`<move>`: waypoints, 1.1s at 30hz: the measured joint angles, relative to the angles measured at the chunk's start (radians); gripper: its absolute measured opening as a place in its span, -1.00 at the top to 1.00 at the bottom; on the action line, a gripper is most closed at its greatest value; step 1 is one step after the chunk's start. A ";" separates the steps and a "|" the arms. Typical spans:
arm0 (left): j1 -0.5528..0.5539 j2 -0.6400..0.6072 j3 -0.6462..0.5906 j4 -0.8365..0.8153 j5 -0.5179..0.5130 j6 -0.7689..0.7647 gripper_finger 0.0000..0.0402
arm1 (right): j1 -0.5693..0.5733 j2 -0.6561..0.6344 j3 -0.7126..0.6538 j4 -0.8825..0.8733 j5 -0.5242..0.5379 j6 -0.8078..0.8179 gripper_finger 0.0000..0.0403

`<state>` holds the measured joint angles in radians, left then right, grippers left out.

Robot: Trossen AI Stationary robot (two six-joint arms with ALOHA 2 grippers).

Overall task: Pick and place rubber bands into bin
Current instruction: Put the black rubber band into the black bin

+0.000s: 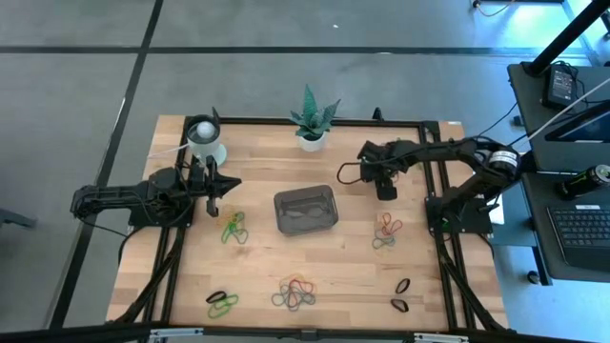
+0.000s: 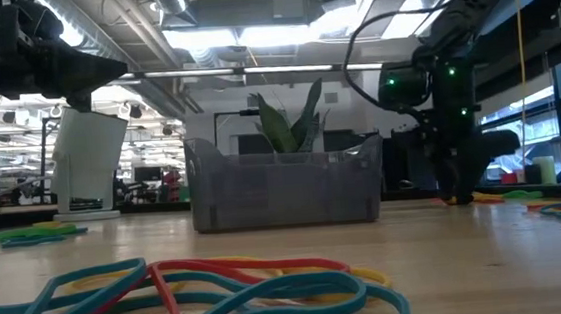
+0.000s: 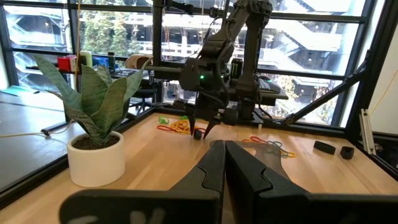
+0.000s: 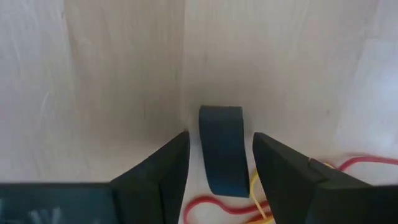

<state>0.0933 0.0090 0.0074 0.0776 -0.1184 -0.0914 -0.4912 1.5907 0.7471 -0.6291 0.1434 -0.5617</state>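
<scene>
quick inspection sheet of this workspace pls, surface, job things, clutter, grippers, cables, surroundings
surface: wooden table in a black frame, bare between the piles.
job's things: bin at table centre; rubber bands lie in loose piles around it on the wood; a black band lies flat between the right jaws, not lifted.
clutter: potted plant at the far edge, white lamp at the far left.
grippers: left gripper shut, beside the green-yellow pile; right gripper open, tips down at the wood above the orange-red pile.
cables: cable loop by the right arm's wrist; black leads on the side desk.
surroundings: side desk with keyboard at right, grey floor, no person seen.
</scene>
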 joint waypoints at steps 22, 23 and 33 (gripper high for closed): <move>0.000 0.000 0.000 0.000 0.000 0.000 0.97 | -0.047 -0.035 0.044 -0.110 -0.039 0.162 0.98; 0.000 0.000 0.000 0.000 0.000 0.000 0.97 | -0.048 -0.049 0.067 -0.147 -0.039 0.188 0.98; 0.000 0.000 0.000 0.000 0.000 0.000 0.97 | 0.006 -0.143 0.332 -0.483 -0.060 0.536 0.99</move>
<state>0.0933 0.0090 0.0074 0.0772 -0.1184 -0.0916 -0.4850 1.4476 1.0790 -1.1124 0.0831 -0.0253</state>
